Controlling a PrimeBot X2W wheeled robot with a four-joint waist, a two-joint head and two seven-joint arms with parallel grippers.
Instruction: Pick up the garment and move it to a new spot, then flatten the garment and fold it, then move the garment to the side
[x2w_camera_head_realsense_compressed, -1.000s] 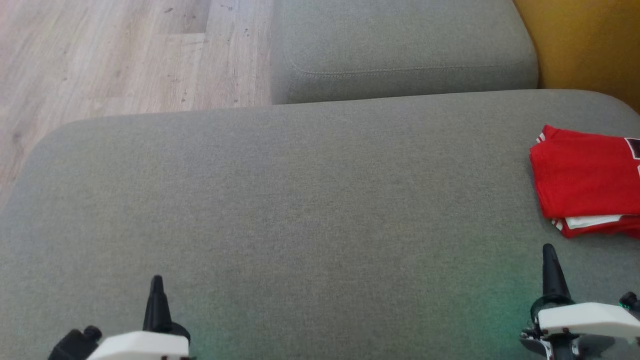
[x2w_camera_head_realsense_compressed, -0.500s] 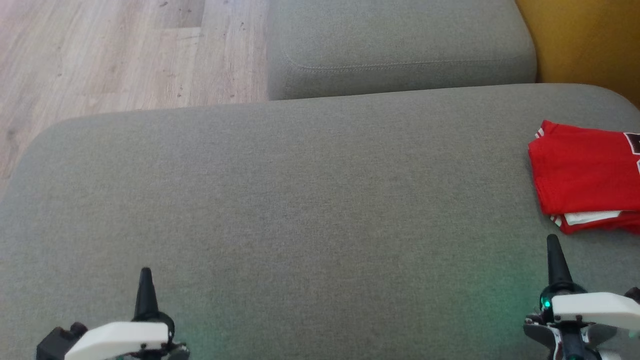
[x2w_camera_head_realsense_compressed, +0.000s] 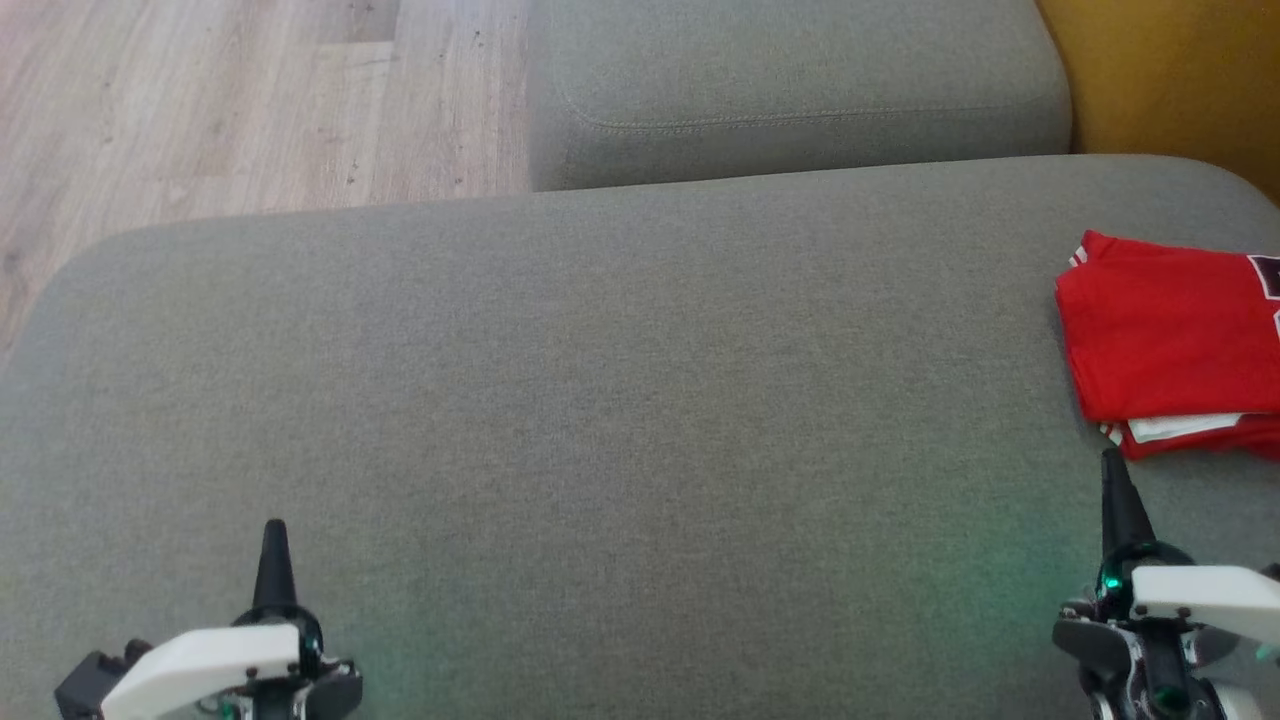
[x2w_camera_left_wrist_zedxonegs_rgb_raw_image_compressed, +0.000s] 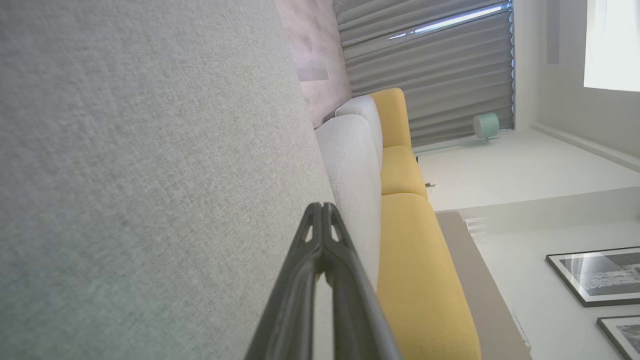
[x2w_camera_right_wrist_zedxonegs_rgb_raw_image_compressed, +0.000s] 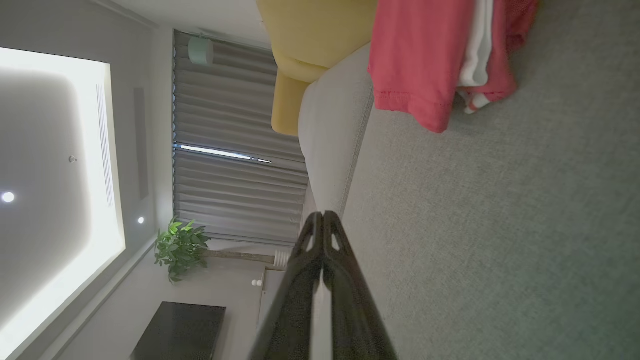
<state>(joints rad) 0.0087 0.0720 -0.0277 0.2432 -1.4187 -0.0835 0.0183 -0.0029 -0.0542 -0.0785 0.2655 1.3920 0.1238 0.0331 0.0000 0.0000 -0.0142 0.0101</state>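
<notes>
The garment (x2w_camera_head_realsense_compressed: 1170, 345) is a red shirt with white trim, lying folded at the right edge of the grey cushion (x2w_camera_head_realsense_compressed: 600, 400); the picture's right edge cuts it off. The right wrist view has the garment (x2w_camera_right_wrist_zedxonegs_rgb_raw_image_compressed: 425, 55) at its top. My right gripper (x2w_camera_head_realsense_compressed: 1112, 470) is shut and empty, its tip just below the garment's near edge and apart from it. In its wrist view the right gripper (x2w_camera_right_wrist_zedxonegs_rgb_raw_image_compressed: 322, 216) has both fingers pressed together. My left gripper (x2w_camera_head_realsense_compressed: 274, 535) is shut and empty at the lower left, far from the garment. The left gripper (x2w_camera_left_wrist_zedxonegs_rgb_raw_image_compressed: 321, 207) points along the cushion.
A second grey cushion (x2w_camera_head_realsense_compressed: 790, 90) lies beyond the near one. Wooden floor (x2w_camera_head_realsense_compressed: 230, 100) is at the upper left, and a yellow seat (x2w_camera_head_realsense_compressed: 1170, 80) at the upper right. Much bare cushion lies between the two grippers.
The head camera has shifted, so the cushions and garment sit slightly higher and left. Both grippers stay shut, with the left one lower left in the picture.
</notes>
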